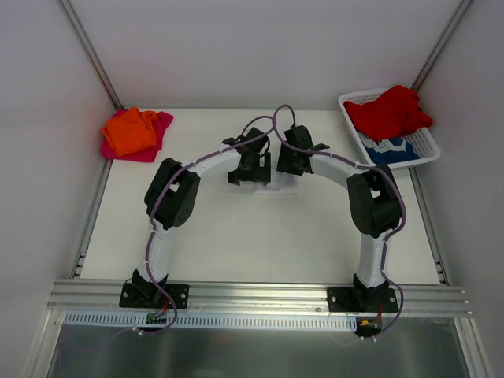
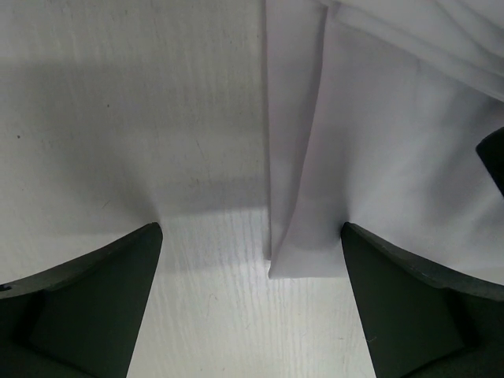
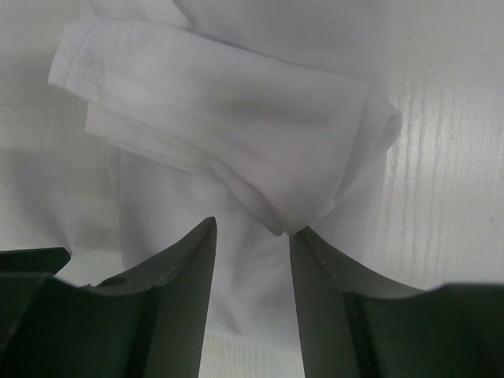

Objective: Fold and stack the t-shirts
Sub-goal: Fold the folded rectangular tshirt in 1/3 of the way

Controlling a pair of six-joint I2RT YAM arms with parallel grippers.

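A white t-shirt (image 1: 277, 189) lies on the table's middle, mostly hidden under both grippers in the top view. In the left wrist view its folded edge (image 2: 394, 157) runs between my fingers; my left gripper (image 2: 250, 228) (image 1: 250, 169) is wide open just above it and the table. In the right wrist view the shirt (image 3: 236, 102) lies bunched with a folded sleeve; my right gripper (image 3: 253, 228) (image 1: 290, 161) is open over it, a fold tip near its right finger. An orange t-shirt (image 1: 130, 130) lies on a magenta one (image 1: 161, 126) at the back left.
A white mesh basket (image 1: 425, 150) at the back right holds a red t-shirt (image 1: 390, 110) and a blue-and-white one (image 1: 390, 150). The white table (image 1: 236, 236) has metal rails along its sides and front, and white walls around it.
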